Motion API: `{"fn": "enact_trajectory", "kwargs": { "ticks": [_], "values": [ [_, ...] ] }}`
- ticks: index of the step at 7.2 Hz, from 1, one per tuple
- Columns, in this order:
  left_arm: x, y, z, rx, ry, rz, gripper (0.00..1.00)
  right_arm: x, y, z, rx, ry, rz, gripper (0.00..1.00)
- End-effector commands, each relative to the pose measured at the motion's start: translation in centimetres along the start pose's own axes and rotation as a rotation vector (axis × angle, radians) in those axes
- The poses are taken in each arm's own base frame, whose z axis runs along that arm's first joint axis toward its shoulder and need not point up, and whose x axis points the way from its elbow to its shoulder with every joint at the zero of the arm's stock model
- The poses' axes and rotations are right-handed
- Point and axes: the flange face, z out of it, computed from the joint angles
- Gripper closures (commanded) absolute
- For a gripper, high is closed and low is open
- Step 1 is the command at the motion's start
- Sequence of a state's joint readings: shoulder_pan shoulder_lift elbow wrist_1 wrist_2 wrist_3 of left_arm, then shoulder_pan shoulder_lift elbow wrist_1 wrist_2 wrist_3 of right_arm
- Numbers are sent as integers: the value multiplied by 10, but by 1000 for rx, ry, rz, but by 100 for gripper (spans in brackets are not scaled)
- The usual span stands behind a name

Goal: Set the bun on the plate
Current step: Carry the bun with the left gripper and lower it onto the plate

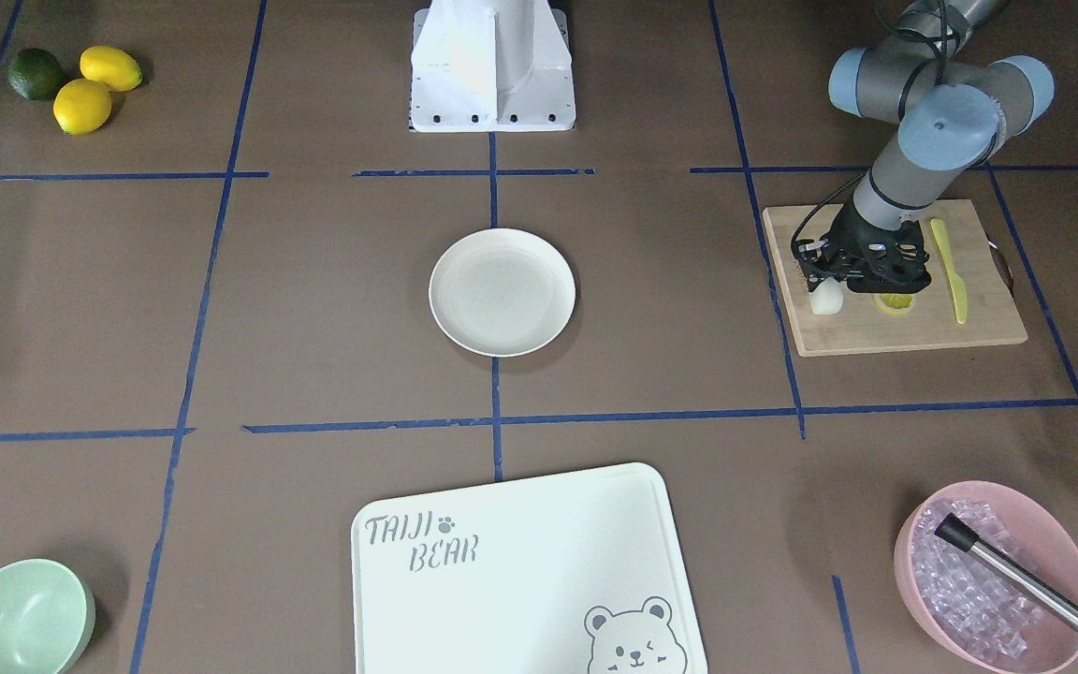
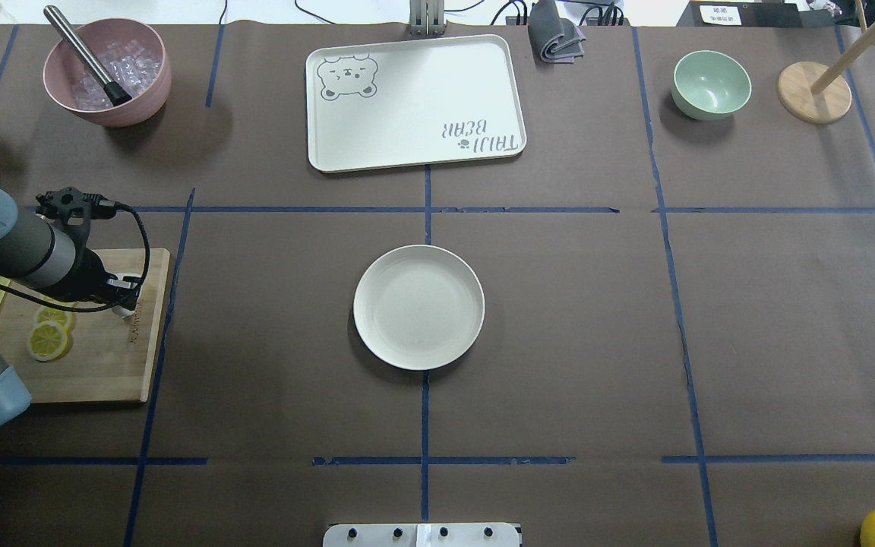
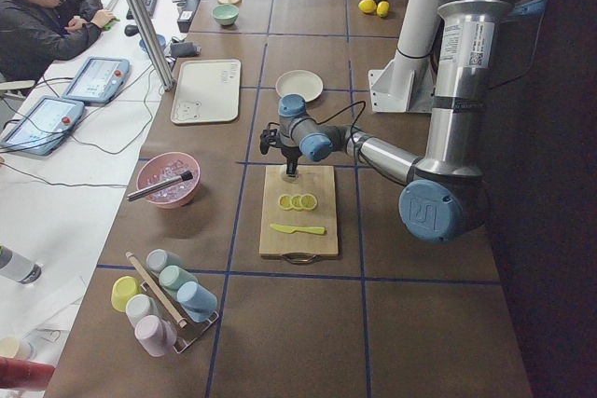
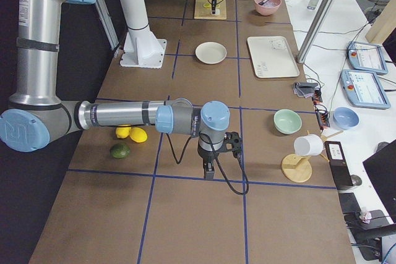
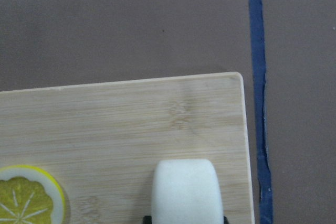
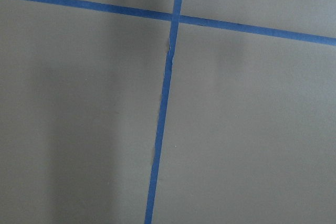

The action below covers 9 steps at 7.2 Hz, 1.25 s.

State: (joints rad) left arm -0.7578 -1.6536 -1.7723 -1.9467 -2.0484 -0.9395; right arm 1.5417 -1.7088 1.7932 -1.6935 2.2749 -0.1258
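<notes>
Closest to the left wrist camera, the small, smooth white bun (image 5: 185, 190) stands at the bottom edge of the picture, its near part cut off. The left hand (image 5: 186, 217) straddles it. Only two dark fingertips (image 5: 148, 217) show, one against each side of the bun, so the hand looks clamped on it, though how firmly cannot be judged. Nor is it clear whether the bun has left the surface.

It is near the corner of the pale bamboo cutting board (image 5: 131, 114), just beside a yellow lemon slice (image 5: 26, 198). Beyond the board's edge is the brown desk (image 5: 131, 30) with its blue tape lines.

Farther out, the round cream-white plate (image 2: 418, 306) lies bare at the desk's middle, well apart from the board. It is toward the robot's right of the left hand and at about the same depth, so the carry should be mostly sideways. From overhead the wrist hides most of the bun.

Farthest off, the right hand (image 4: 209, 168) hangs over bare desk. Whether its fingers are apart or together cannot be told.
</notes>
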Motion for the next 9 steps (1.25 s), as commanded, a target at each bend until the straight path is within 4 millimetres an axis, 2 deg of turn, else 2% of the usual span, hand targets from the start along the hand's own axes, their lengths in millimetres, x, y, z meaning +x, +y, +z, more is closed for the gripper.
{"fn": "enact_trajectory", "kwargs": {
  "ticks": [1, 2, 3, 4, 5, 7, 8, 9],
  "values": [
    [42, -18, -22, 15, 21, -1, 84, 0, 0, 0, 0, 0, -2, 0],
    [93, -40, -43, 3, 9, -13, 83, 0, 0, 0, 0, 0, 0, 0],
    [155, -43, -55, -23, 18, -53, 83, 0, 0, 0, 0, 0, 0, 0],
    [227, -24, -49, -61, 51, -81, 83, 0, 0, 0, 0, 0, 0, 0],
    [278, -30, -53, -66, 84, -119, 83, 0, 0, 0, 0, 0, 0, 0],
    [367, -44, -52, -71, 99, -203, 82, 1, 3, 2, -5, -1, 2, 0],
    [409, -46, -34, -46, 70, -219, 81, 1, 3, 2, -5, -1, 2, 0],
    [427, -45, -17, -45, 40, -230, 80, 2, 4, 3, -6, -1, 3, 0]
  ]
}}
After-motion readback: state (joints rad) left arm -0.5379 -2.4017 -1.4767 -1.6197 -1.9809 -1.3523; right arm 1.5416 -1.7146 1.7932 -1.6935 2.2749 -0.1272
